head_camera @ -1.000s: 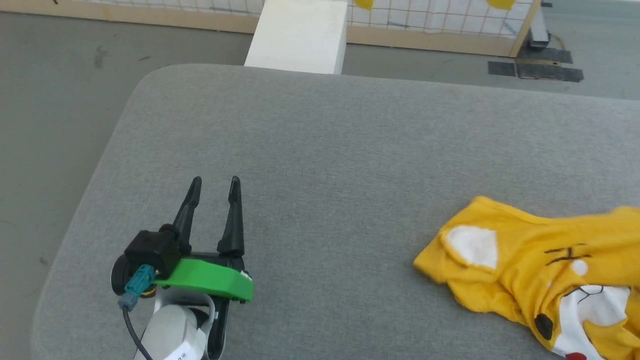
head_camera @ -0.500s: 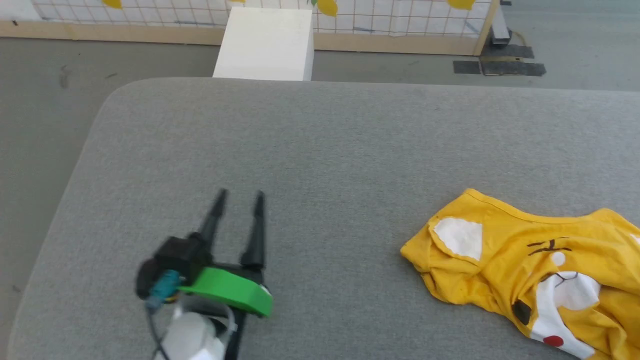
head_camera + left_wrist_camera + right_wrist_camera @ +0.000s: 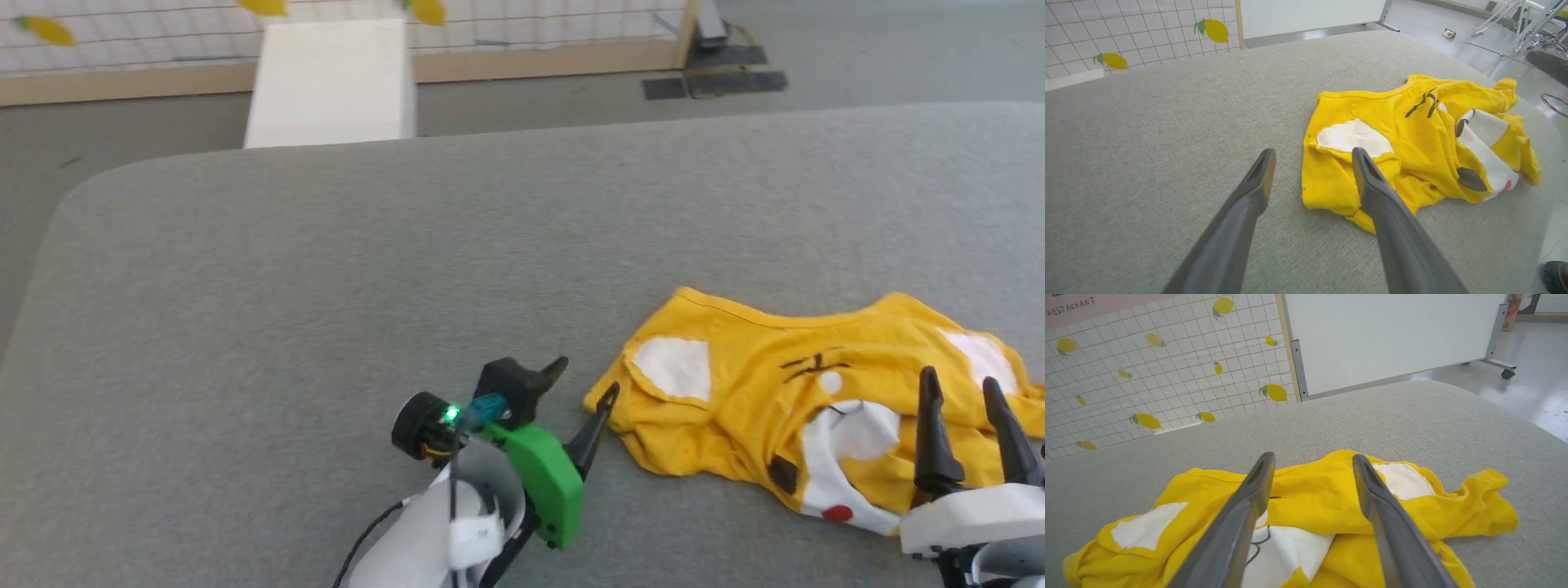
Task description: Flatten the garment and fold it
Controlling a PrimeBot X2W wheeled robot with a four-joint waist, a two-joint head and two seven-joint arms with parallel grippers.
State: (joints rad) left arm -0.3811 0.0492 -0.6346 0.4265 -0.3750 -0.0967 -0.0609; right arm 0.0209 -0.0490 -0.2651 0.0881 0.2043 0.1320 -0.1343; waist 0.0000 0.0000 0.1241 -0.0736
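- Left gripper [image 3: 584,380]: fingers apart and holding nothing, tips just beside the crumpled left edge of the yellow T-shirt [image 3: 735,384] (whether they touch it cannot be told).
- Right gripper [image 3: 959,380]: fingers apart and empty, above the shirt's near right part.
- Yellow T-shirt: rumpled, print side up, showing white patches, black lines and a red dot; it lies on the right half of the grey padded table [image 3: 326,286].
- Beyond the table: white box [image 3: 331,82] and lemon-patterned tiled wall [image 3: 1147,375].
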